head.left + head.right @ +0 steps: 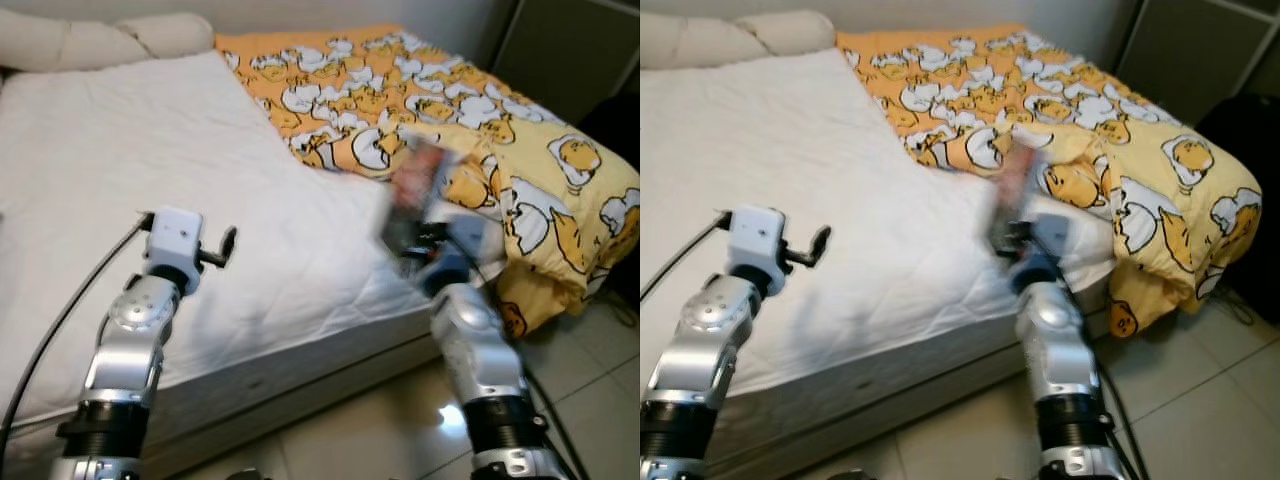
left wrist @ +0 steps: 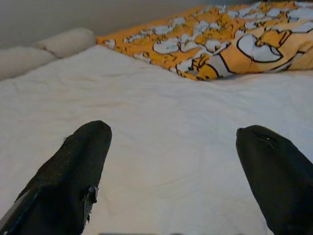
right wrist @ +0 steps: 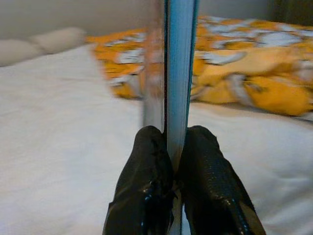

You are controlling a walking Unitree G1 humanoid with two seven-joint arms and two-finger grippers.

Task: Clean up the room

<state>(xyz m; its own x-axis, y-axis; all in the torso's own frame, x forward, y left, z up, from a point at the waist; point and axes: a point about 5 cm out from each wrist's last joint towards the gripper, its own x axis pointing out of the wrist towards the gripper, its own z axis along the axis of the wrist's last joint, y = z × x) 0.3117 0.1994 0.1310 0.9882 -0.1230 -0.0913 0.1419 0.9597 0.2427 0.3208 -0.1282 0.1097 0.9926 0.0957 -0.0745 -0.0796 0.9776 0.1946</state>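
My right gripper is shut on a thin flat book or magazine with a blue edge, held upright and seen edge-on in the right wrist view. In the eye views that book is blurred and stands above the bed's near right side, beside the bunched orange duvet with its cartoon print. My left gripper is open, its two black fingers spread wide just over the bare white mattress, with nothing between them. The left arm reaches over the bed's near edge.
Cream pillows lie at the head of the bed, far left. The duvet hangs over the bed's right corner toward the tiled floor. A dark cabinet stands at the back right.
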